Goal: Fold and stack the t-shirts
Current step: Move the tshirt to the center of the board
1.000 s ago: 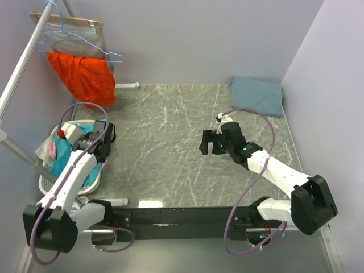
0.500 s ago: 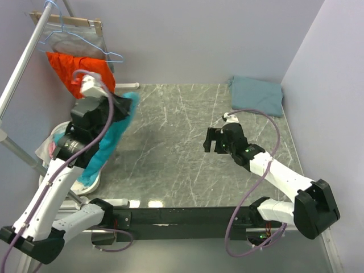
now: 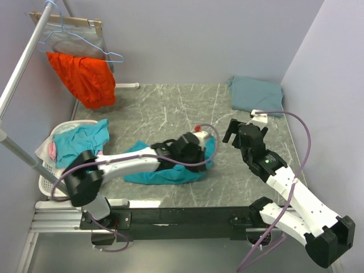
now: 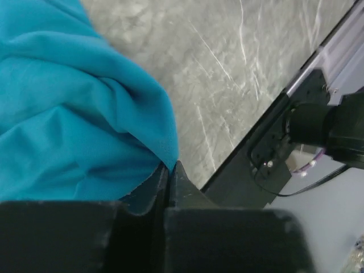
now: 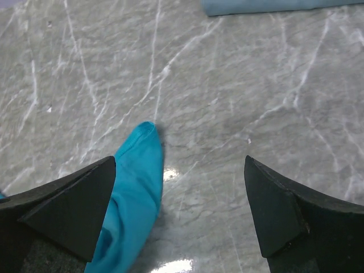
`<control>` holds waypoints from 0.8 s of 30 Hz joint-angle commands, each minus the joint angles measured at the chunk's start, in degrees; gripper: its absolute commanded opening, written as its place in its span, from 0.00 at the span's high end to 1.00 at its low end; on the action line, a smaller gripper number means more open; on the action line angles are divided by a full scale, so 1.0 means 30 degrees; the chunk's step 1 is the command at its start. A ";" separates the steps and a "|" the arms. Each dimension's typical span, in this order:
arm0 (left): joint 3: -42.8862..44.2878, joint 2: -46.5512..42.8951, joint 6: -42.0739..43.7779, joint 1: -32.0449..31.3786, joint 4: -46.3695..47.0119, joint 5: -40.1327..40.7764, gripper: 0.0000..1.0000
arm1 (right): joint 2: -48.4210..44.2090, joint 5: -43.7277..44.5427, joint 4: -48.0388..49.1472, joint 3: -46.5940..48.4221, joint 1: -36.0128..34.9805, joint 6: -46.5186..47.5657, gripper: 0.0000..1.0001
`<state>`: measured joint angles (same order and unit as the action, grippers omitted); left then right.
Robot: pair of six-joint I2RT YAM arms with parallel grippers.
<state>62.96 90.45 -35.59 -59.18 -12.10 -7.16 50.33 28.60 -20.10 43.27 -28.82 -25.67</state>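
Two shirts lie on the marble table (image 3: 170, 111). The teal shirt (image 3: 170, 174) is a crumpled heap a little nearer the near edge than the middle of the table. Its long axis runs left to right, and the right end sits slightly farther from the near edge than the left. That right end narrows to a rounded tip, which points toward the far right corner. Which part of the shirt the tip is cannot be told.

The left gripper (image 4: 169, 172) is closed, pinching a fold of the teal cloth between its fingers. The grip is on the right half of the heap. From the wrist view, the rest of the shirt bunches up to one side of the fingers, with bare marble on the other side.

The right gripper (image 5: 180, 162) is wide open and holds nothing. It hangs over bare table just beside the shirt's right end. In its wrist view the teal tip lies between the two fingers, close to one finger and well apart from the other.

The grey-blue shirt (image 3: 257, 94) lies folded flat in the far right corner, well apart from both grippers.

At the left edge, a white basket (image 3: 45, 183) holds more teal cloth. Behind it, an orange garment (image 3: 85, 77) hangs from a rail.
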 commanded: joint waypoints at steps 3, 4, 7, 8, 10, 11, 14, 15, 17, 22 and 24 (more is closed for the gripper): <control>0.2190 0.0789 0.0002 -0.0255 0.1516 0.1672 0.48 | 0.0478 -0.0119 -0.0715 0.0608 0.0143 0.0146 0.00; 0.1985 0.0467 -0.0117 -0.0255 0.0991 0.2321 0.21 | 0.0684 -0.0709 -0.0597 0.0578 0.0143 0.0323 0.00; 0.0318 -0.1611 -0.0995 0.0037 0.0255 0.7036 0.01 | 0.1796 -0.3286 -0.0187 0.0695 0.0143 0.0646 0.00; -0.0732 -0.2806 -0.1258 0.0183 0.0108 0.8929 0.01 | 0.2089 -0.4221 0.0046 0.0695 0.0172 0.0879 0.00; -0.1704 -0.4506 -0.2749 0.0973 -0.1056 1.0464 0.01 | 0.3085 -0.6595 0.0488 0.0812 0.0114 0.1466 0.00; -0.2695 -0.5039 -0.3276 0.1701 -0.1326 1.1197 0.01 | 0.3436 -0.7445 0.0807 0.0870 0.0114 0.1612 0.00; -0.4862 -0.6682 -0.4626 0.3225 -0.1737 1.1525 0.01 | 0.4726 -0.9910 0.0781 0.1105 0.0085 0.2288 0.01; -0.5395 -0.6975 -0.4890 0.3493 -0.1681 1.1469 0.01 | 0.5077 -1.0523 0.0926 0.1018 0.0114 0.2490 0.01; -0.6390 -0.7445 -0.5562 0.4020 -0.1971 1.1468 0.01 | 0.5371 -1.2310 0.1132 0.0843 0.0085 0.2726 0.02; -0.7596 -0.7010 -0.7116 0.4228 -0.2704 1.1673 0.01 | 0.6191 -1.6879 0.1660 0.0636 -0.0266 0.3926 0.03; -0.8094 -0.6599 -0.7908 0.4315 -0.2851 1.1732 0.01 | 0.6923 -1.7880 0.1865 0.0753 -0.0763 0.4452 0.03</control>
<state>40.42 68.99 -53.12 -46.78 -19.03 25.82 68.40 -12.78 -17.89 43.62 -29.12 -16.75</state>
